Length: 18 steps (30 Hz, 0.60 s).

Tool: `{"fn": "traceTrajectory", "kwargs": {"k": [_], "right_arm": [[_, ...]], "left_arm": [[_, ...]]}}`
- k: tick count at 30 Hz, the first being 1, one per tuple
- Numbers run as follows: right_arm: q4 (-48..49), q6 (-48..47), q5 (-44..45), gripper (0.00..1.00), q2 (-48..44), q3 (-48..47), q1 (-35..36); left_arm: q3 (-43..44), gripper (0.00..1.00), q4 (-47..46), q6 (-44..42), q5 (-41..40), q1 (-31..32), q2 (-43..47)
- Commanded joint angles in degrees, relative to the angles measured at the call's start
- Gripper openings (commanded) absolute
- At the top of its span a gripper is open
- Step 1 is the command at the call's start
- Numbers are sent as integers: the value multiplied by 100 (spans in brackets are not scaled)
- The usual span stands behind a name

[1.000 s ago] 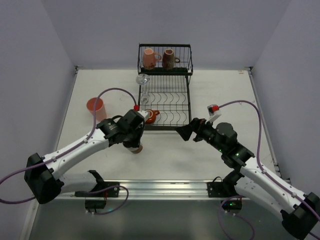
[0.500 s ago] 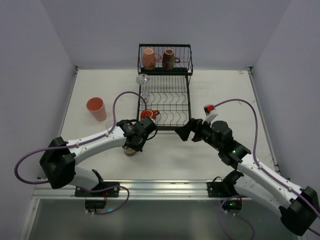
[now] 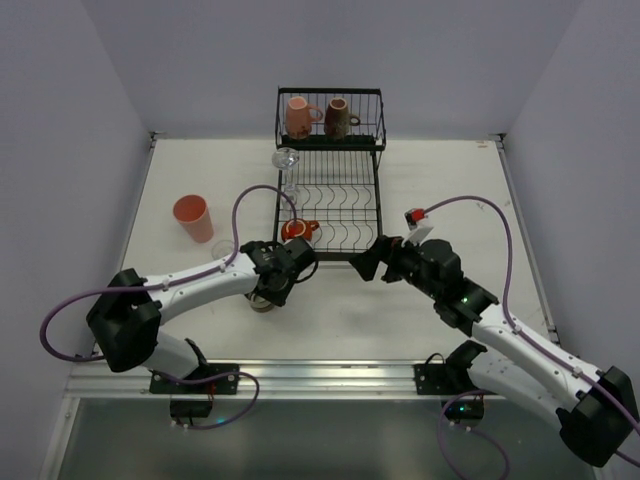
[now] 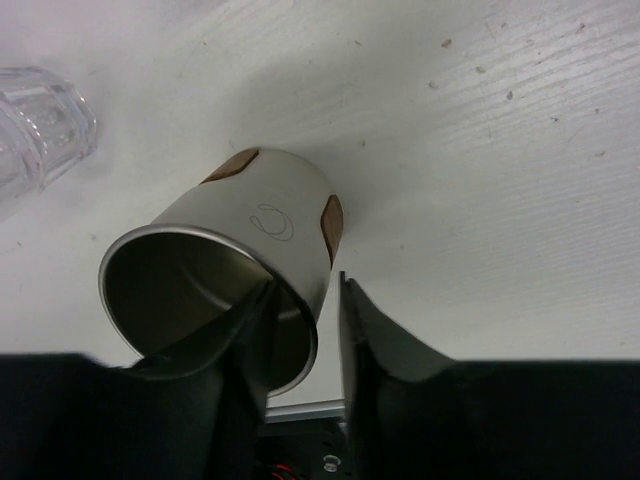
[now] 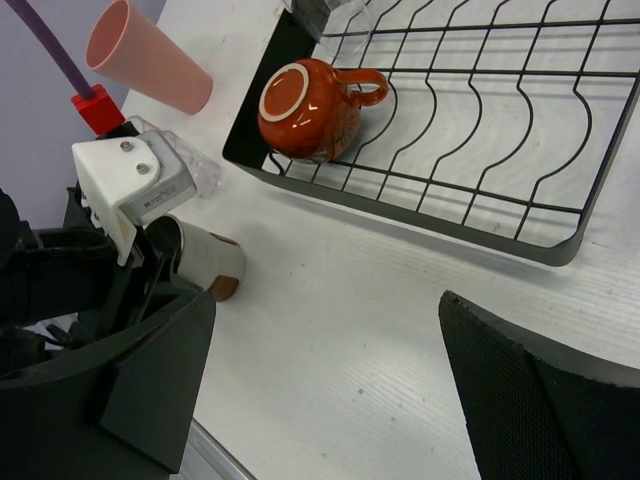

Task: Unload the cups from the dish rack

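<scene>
My left gripper point(image 3: 266, 296) is low over the table in front of the dish rack point(image 3: 378, 200). Its jaws straddle the rim of the white-and-brown cup point(image 4: 255, 215): one finger is inside, the other outside with a small gap to the wall. The cup's brown base rests on the table point(image 5: 205, 265). My right gripper point(image 3: 368, 262) is wide open and empty point(image 5: 322, 300), just before the rack's front rim point(image 5: 420, 215). The squat orange-red cup point(image 5: 300, 110) lies upside down at the flat tier's front left. The pink mug point(image 3: 297, 117) and dark brown mug point(image 3: 338, 118) sit in the raised tier.
The salmon tumbler point(image 3: 192, 218) stands on the table to the left. A clear glass point(image 4: 40, 125) stands on the table close to the white-and-brown cup. Another clear glass point(image 3: 286, 160) is at the rack's left edge. Grey walls enclose the table.
My left arm has come down and back with the white-and-brown cup, which now sits on the table. My right gripper has come down slightly.
</scene>
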State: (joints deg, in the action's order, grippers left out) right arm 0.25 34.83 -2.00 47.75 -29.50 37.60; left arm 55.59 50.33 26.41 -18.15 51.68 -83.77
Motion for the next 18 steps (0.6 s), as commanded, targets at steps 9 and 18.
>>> {"fn": "traceTrajectory", "kwargs": {"k": [9,18], "right_arm": [[633,-3,-63,84,1183,-759,28],[1520,375,489,93,2632,-1242,290]], "left_arm": [[891,84,-172,127,-821,35,984],[770,94,-1261,-145,-1287,35,2425]]}}
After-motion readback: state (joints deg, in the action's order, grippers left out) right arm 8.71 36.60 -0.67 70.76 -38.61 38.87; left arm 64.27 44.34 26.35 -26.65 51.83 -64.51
